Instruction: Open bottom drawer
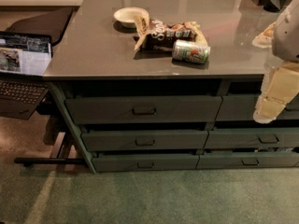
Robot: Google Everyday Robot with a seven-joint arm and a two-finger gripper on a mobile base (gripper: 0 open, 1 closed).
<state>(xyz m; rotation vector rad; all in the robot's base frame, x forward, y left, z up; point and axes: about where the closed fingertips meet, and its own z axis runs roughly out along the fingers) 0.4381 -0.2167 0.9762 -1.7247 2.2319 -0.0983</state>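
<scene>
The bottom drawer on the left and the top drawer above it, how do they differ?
The bottom drawer has a slimmer, narrower front than the top drawer. The bottom handle looks smaller than the top handle. Both drawers are dark green with a centred handle. The gripper hangs at the right, touching neither.

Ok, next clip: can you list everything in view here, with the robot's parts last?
counter: 1, grey, across the upper middle
bowl: 1, white, toward the back of the counter
snack bag: 1, dark brown, mid-counter beside the bowl
can: 1, green and white, on its side near the counter's front edge
bottom drawer: 1, dark green, lowest of the left stack
other drawers: 5, dark green, two above it, three in the right stack
laptop: 1, black, open, left edge
carpet: green, floor
arm: 1, white, right edge
gripper: 1, cream, before the right stack's top drawer
</scene>
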